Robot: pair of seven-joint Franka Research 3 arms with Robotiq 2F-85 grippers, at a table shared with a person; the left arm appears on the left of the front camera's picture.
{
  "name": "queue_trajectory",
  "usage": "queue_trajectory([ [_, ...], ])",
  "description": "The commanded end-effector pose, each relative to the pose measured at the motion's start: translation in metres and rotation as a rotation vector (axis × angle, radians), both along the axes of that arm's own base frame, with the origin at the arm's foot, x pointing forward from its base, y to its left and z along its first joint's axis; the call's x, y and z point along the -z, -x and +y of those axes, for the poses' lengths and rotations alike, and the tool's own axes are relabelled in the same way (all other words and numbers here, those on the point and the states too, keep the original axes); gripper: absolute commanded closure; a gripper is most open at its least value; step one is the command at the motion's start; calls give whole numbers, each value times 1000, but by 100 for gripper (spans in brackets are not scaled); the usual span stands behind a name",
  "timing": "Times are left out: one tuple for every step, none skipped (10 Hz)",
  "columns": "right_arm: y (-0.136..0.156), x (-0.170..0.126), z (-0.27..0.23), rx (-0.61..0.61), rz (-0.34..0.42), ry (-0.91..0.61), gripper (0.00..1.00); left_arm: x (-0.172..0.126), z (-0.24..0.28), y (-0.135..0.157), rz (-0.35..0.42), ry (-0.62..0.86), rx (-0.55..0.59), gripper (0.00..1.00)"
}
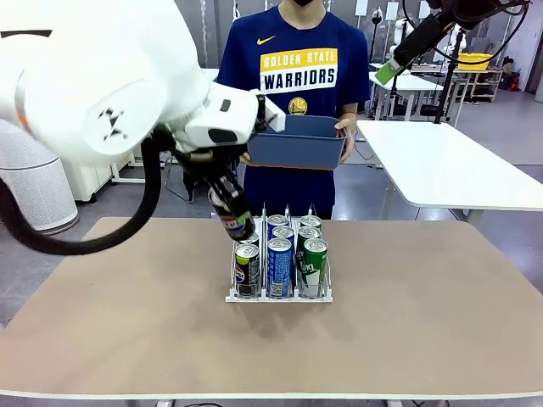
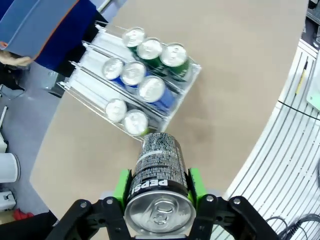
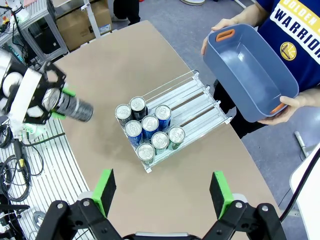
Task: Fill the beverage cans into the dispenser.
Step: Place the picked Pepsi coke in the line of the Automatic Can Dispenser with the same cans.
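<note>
Now the black Pepsi can (image 2: pixel 159 185) is sitting clamped between the green pads (image 2: pixel 121 186) of the left gripper (image 2: pixel 159 192), tilted just above the left lane of the dispenser (image 1: pixel 278 294), which is standing mid-table holding eight cans (image 3: pixel 150 131). Above the table (image 1: pixel 424 322), the right gripper (image 3: pixel 162 192) is hanging with jaws spread wide and nothing between them. Beyond, a person is holding a blue-grey bin (image 1: pixel 297 142) in both hands.

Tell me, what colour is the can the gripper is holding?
Black, with a silver top: the can shows best in the left wrist view.
</note>
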State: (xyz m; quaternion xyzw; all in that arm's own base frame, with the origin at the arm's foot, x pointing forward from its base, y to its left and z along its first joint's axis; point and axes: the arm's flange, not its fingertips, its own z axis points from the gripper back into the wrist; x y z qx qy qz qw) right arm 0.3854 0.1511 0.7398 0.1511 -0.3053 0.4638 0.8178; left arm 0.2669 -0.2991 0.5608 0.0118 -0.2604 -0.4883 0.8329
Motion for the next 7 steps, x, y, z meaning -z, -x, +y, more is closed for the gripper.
queue_trajectory([
  [1, 0, 0, -4, 11, -1, 0, 27, 2, 17, 15, 58, 42, 42],
  [1, 0, 0, -4, 11, -1, 0, 38, -4, 22, -2, 50, 71, 42],
  [1, 0, 0, -4, 11, -1, 0, 45, -9, 22, -14, 44, 131, 42],
  [1, 0, 0, -4, 11, -1, 0, 51, -3, 18, -28, 22, 198, 42],
  [1, 0, 0, -4, 11, -1, 0, 55, 3, 9, -39, 5, 225, 42],
  [1, 0, 0, -4, 11, -1, 0, 58, 3, -2, -41, -15, 224, 42],
  [1, 0, 0, -4, 11, -1, 0, 51, 5, -10, 5, -53, 147, 42],
])
